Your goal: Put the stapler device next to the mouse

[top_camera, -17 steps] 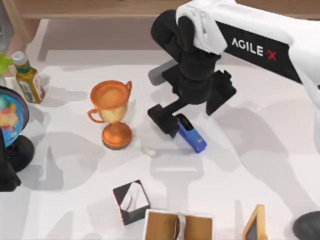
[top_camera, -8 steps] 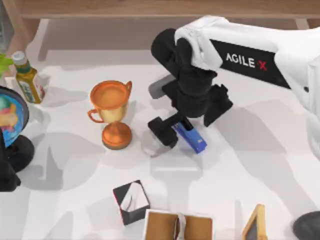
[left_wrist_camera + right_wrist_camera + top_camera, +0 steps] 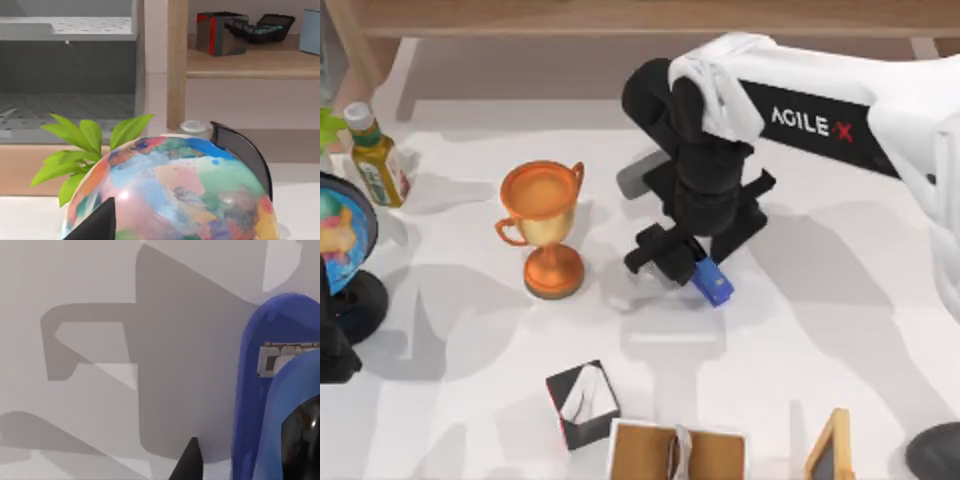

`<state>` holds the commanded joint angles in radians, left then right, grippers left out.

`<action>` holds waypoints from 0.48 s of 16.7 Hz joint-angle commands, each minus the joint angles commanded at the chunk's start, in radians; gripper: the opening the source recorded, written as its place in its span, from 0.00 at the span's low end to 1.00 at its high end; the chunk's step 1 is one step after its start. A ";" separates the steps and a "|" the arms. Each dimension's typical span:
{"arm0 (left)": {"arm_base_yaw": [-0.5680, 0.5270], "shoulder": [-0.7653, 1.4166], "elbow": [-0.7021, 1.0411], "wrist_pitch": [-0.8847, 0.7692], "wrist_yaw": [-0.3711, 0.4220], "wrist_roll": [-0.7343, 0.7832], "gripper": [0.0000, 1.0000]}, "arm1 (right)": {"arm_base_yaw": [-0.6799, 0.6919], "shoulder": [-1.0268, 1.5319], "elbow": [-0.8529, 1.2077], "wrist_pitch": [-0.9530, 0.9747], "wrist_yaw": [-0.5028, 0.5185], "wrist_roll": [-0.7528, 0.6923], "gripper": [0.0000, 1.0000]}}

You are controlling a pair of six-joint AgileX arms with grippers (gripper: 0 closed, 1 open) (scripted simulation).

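Step in hand: the grasp. The right gripper (image 3: 692,262) is down over the small slim blue stapler (image 3: 713,281) near the middle of the white counter (image 3: 820,330), just right of the orange trophy.
Jaws, right: drawn in close around the stapler's rear half, apparently pinching it; only the blue front end pokes out toward the lower right in the top view. In the right wrist view the blue body (image 3: 260,390) sits close beside the camera with its staple slot showing.
Stapler: it looks to be lying on the counter, not yet lifted.
Mouse: a dark rounded shape at the counter's lower right corner (image 3: 935,452) may be it, but it is too cut off to be sure.
Next move: judged from this, lift the stapler clear, carry it toward that corner and set it down beside the mouse without bumping it.
Left arm: parked at the far left by the multicoloured globe (image 3: 175,195); whether its jaws are spread cannot be told.
Around: orange trophy cup (image 3: 545,225), yellow-green bottle (image 3: 375,158), black-and-white box (image 3: 583,402), brown open book (image 3: 675,452), small wooden-framed board (image 3: 830,450).
In the way: the board stands near the line to the right corner, so the carry wants height.
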<state>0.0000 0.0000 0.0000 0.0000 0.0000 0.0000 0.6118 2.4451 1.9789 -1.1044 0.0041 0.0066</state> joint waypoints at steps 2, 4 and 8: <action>0.000 0.000 0.000 0.000 0.000 0.000 1.00 | 0.000 0.000 0.000 0.000 0.000 0.000 0.17; 0.000 0.000 0.000 0.000 0.000 0.000 1.00 | 0.000 0.000 0.000 0.000 0.000 0.000 0.02; 0.000 0.000 0.000 0.000 0.000 0.000 1.00 | 0.000 0.000 0.000 0.000 0.000 0.000 0.00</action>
<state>0.0000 0.0000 0.0000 0.0000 0.0000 0.0000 0.6118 2.4451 1.9789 -1.1044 0.0041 0.0066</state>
